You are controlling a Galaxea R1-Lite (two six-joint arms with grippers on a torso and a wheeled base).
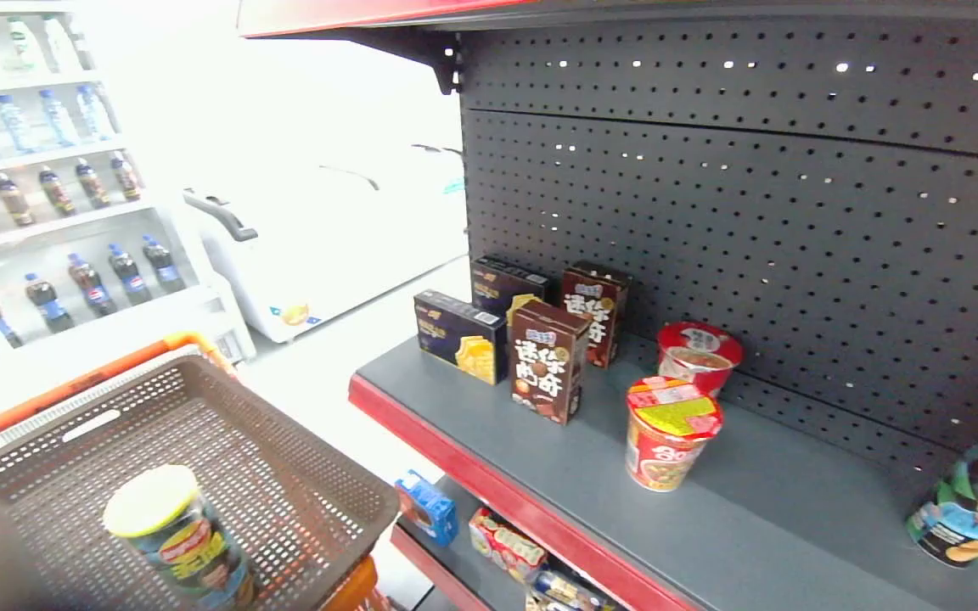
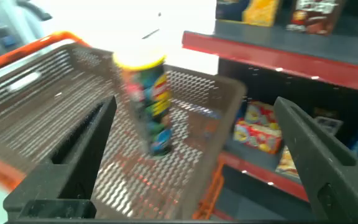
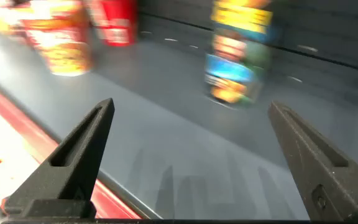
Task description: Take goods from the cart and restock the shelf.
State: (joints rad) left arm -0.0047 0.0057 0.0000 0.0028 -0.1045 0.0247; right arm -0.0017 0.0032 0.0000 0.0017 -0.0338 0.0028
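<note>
The left pincer (image 2: pixel 194 106) hangs released, fingers spread wide, above the brown cart basket (image 2: pixel 36 93); a yellow-lidded chip can (image 2: pixel 149 99) stands upright in the basket just ahead of it, touching neither finger. The right pincer (image 3: pixel 191 106) is likewise released, low over the grey shelf (image 3: pixel 166 143); two red cup noodles (image 3: pixel 64 40) stand ahead and to its left; a second chip can (image 3: pixel 238 53) stands straight ahead, apart from its fingers.
</note>
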